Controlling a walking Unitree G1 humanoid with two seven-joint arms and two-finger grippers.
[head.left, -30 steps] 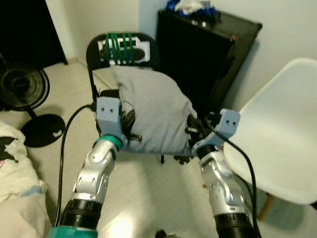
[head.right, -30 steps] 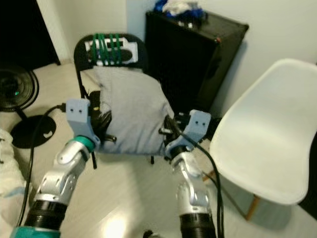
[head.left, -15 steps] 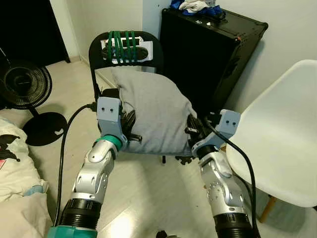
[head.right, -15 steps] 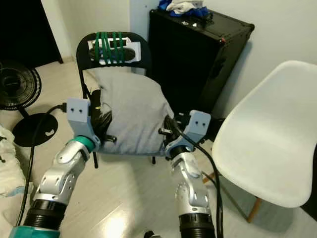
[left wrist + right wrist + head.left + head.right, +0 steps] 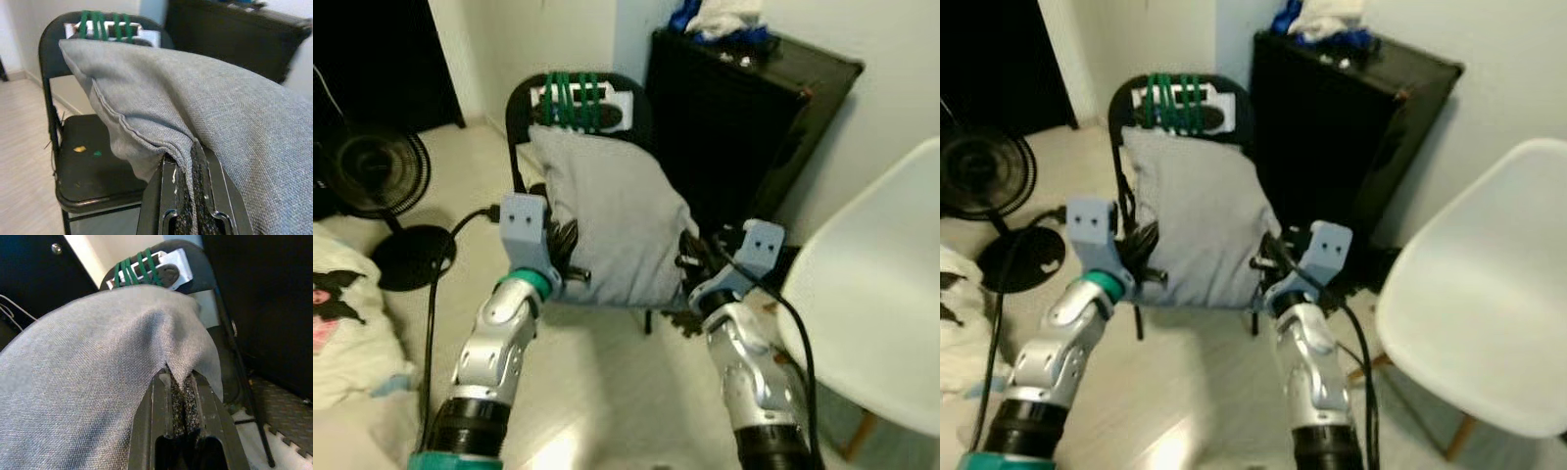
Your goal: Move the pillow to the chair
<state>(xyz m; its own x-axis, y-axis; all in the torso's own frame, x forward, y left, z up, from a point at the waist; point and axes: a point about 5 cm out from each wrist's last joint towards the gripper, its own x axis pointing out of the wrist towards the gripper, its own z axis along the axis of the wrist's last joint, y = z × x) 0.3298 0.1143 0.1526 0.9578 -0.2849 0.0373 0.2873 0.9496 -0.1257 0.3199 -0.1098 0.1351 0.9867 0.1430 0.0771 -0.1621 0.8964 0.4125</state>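
Transport stage, pillow on its way to the chair. Nearest the camera, the two silver arms reach forward side by side; the left gripper [image 5: 570, 257] has its jaws clamped on the near left corner of the grey pillow [image 5: 612, 220], and the right gripper [image 5: 690, 257] has its jaws clamped on the near right corner, each wrist view showing a fold of fabric pinched between the black fingers [image 5: 193, 205]. The pillow hangs between the two grips, slanting up and away: its near edge is held in the air in front of the black chair [image 5: 524, 108], and its far edge is also in the air, short of the backrest, which carries green bands [image 5: 573, 98] wound round its top. In the left wrist view the dark seat [image 5: 93, 171] is bare beyond the lifted near left corner, so the pillow does not appear to be laid down yet. Judged state: the carry is still under way; bringing the pillow over the seat, lowering it, releasing both corners and withdrawing the arms appear to be what is left. Beyond stand a black case [image 5: 754, 117] and, at right, a white chair [image 5: 876, 313]; a fan [image 5: 372, 171] stands on the floor at left.
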